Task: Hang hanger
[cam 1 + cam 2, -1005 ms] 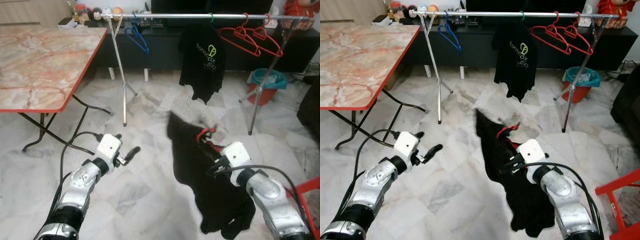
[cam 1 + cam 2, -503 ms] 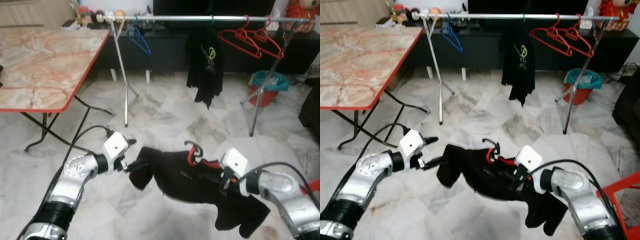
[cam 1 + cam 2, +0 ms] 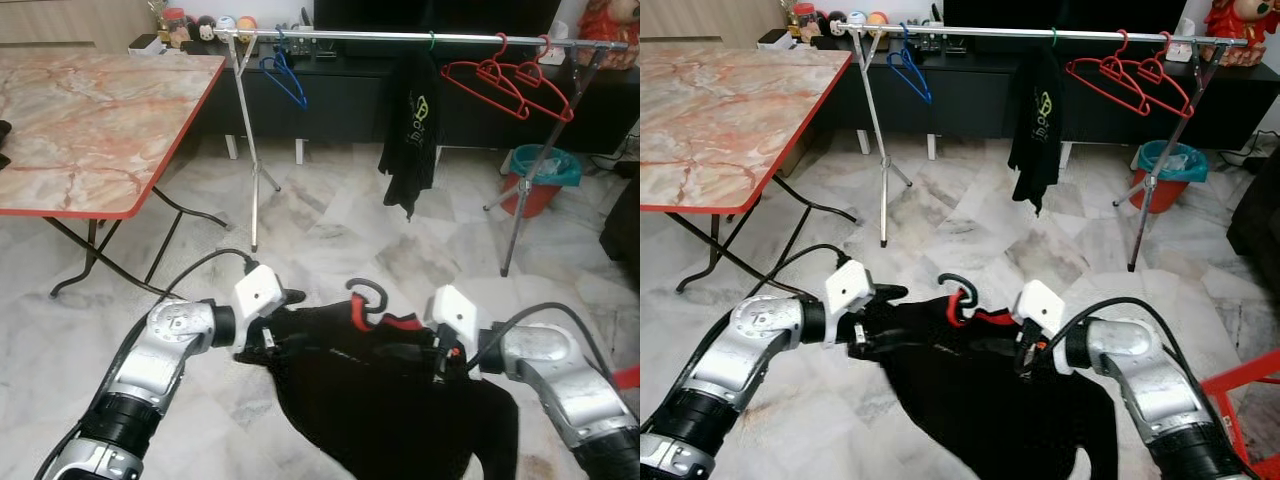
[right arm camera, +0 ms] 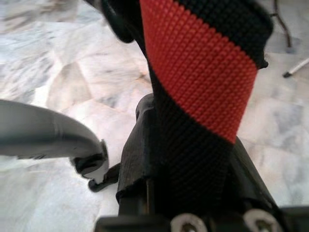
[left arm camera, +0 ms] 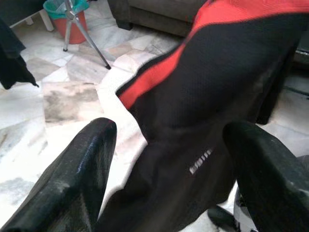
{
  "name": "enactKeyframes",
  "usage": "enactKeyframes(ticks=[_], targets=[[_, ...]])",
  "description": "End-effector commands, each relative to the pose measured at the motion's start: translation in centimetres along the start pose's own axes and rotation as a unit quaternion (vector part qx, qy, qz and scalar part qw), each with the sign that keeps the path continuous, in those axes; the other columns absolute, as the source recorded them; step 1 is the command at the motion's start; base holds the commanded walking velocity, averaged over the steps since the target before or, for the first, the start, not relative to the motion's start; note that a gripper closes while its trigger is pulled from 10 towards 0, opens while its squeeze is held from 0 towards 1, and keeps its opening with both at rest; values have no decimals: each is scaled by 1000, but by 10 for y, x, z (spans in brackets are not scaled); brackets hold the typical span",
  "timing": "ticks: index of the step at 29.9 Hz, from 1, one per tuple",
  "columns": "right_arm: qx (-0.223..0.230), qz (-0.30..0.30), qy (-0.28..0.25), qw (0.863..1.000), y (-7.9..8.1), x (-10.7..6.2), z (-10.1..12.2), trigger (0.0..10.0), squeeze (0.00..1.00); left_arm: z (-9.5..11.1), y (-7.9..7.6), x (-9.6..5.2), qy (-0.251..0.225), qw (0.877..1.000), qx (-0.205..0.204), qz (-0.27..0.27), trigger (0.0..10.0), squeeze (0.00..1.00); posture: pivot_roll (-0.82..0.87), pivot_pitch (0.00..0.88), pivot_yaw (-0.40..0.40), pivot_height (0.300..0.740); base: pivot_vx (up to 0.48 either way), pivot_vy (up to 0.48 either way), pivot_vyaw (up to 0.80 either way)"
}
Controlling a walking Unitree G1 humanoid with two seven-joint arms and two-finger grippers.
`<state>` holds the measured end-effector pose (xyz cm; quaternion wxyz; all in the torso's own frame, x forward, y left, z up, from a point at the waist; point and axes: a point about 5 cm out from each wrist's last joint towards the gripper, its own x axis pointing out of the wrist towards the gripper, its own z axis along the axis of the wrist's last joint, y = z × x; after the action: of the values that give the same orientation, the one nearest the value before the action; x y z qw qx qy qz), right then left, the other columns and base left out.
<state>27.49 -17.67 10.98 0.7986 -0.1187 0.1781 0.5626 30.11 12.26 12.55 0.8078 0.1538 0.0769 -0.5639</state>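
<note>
The left gripper (image 3: pixel 272 338) has its fingers spread around one shoulder of a black knit shirt (image 3: pixel 400 400) (red mesh collar) on a hook-topped hanger (image 3: pixel 362 300). The right gripper (image 3: pixel 428 356) pinches the other shoulder. Beyond stands a metal rack (image 3: pixel 400 37).

The floor (image 3: pixel 330 215) is pale grey-and-white veined marble tile, glossy under even indoor light. Well ahead of the grippers and off to the left arm's side stands a folding table with a pink marbled top and red edge (image 3: pixel 90 120) on thin black legs. Far beyond both grippers, a long low black cabinet (image 3: pixel 340 100) lines the back wall. Ahead on the right arm's side sits a red bucket with a teal liner (image 3: pixel 538 172).
</note>
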Motion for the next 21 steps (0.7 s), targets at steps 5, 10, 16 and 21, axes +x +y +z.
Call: enactKeyframes(ticks=[5, 10, 16, 21], targets=[[-19, 33, -23, 999, 2, 4, 14, 10000, 0, 8, -3, 4, -1, 1000, 12, -29, 10000, 0, 11, 22, -35, 740, 0, 0, 0], [-21, 35, -27, 999, 2, 6, 15, 10000, 0, 8, -7, 5, 9, 998, 8, -56, 10000, 0, 12, 22, -31, 740, 0, 0, 0], [-22, 39, -38, 998, 4, 9, 17, 10000, 0, 9, -11, 6, 9, 997, 7, -72, 10000, 0, 13, 23, -25, 740, 0, 0, 0], [-23, 41, -45, 998, 4, 11, 19, 10000, 0, 10, -11, 7, 8, 997, 6, -77, 2471, 0, 15, 25, -21, 740, 0, 0, 0]])
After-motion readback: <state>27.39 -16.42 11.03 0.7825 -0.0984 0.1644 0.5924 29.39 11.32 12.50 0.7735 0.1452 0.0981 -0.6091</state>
